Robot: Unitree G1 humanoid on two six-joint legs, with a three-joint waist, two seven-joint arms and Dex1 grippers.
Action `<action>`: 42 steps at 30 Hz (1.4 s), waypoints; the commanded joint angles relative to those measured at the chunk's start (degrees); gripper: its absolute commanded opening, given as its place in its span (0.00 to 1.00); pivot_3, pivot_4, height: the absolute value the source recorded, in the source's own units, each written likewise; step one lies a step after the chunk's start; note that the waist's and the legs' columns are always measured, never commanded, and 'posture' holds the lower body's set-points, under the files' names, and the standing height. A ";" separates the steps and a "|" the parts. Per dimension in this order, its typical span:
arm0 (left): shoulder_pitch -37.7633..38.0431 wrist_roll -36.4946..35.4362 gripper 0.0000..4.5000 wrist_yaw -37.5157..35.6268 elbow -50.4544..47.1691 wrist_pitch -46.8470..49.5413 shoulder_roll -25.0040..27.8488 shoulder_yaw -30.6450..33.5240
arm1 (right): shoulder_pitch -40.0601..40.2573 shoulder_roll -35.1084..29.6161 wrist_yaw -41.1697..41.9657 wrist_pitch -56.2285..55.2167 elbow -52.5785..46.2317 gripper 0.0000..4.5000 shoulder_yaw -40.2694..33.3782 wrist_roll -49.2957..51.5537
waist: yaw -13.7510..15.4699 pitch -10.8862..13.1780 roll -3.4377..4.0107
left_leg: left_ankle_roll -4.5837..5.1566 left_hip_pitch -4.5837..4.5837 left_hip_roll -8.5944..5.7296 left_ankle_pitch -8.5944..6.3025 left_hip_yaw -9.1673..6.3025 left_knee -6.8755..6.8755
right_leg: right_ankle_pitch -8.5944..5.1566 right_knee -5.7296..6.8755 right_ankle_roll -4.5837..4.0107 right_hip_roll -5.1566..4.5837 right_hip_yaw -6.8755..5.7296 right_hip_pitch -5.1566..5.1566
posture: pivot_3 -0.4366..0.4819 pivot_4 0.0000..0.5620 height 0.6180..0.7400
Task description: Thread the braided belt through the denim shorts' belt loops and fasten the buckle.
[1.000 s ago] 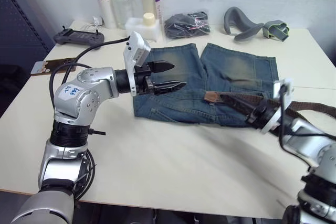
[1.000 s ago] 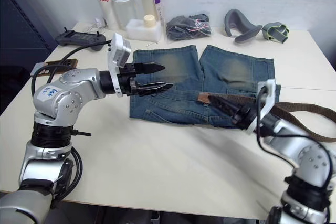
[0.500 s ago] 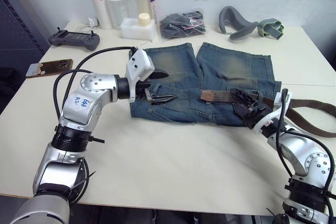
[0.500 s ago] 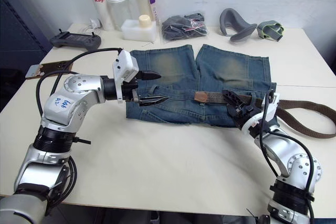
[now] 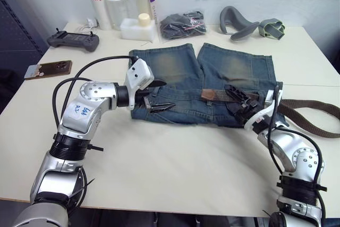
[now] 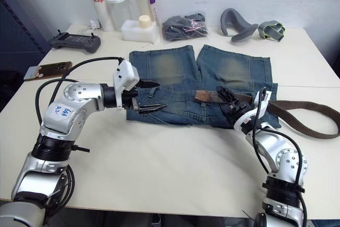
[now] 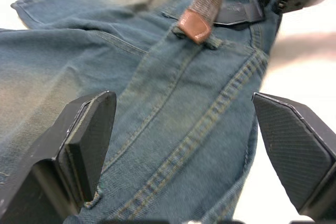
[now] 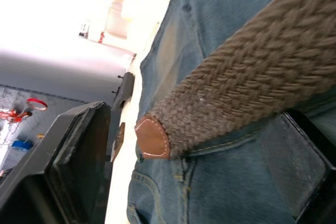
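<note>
shorts: we're seeing the denim shorts lying flat mid-worktop, waistband toward us

belt: the braided belt is lying across the waistband, brown tip poking out of one of the belt loops, the rest trailing off toward 3 o'clock

left arm: our left end effector is hovering over the shorts at about 9 o'clock from the tip, fingers spread wide, holding nothing

right arm: our right end effector is sitting at 3 o'clock of the tip, fingers apart, belt running between them

back edge: bottles and a bagged bundle are sitting at 12 o'clock
</note>
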 commanded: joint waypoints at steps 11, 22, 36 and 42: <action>-0.96 2.95 1.00 -0.62 0.51 -1.29 0.36 0.24 | 1.24 -1.09 2.04 -4.91 -6.15 0.00 -3.23 -0.34 | 0.12 0.00 0.01 | -0.01 -0.01 0.00 0.00 -0.02 0.00 | 0.00 0.02 0.00 0.00 0.03 0.05 | 0.48 0.27 0.11; -1.69 4.87 1.00 -1.67 2.31 -3.19 -0.79 -0.77 | 2.67 -0.18 -1.04 -6.06 -8.79 0.21 -0.55 3.42 | -0.03 -0.01 -0.01 | -0.01 -0.04 0.02 0.02 -0.04 -0.01 | -0.01 -0.02 -0.01 0.01 0.03 0.05 | 0.48 0.27 0.11; -0.99 5.35 1.00 -1.20 0.87 -2.92 -0.68 -0.82 | 0.56 5.30 -7.26 -14.91 -3.46 0.95 0.43 -9.92 | 0.03 -0.05 -0.02 | -0.05 -0.02 -0.02 0.05 -0.06 -0.03 | 0.00 0.04 -0.01 0.04 0.07 0.06 | 0.48 0.27 0.11; -0.88 5.73 1.00 -1.01 0.74 -3.09 -0.64 -0.91 | -2.40 6.37 -7.63 -15.57 0.38 0.95 0.30 -11.27 | -0.03 -0.12 -0.09 | -0.06 -0.01 -0.02 0.05 -0.07 -0.02 | 0.00 0.14 0.00 0.04 0.07 0.06 | 0.48 0.27 0.11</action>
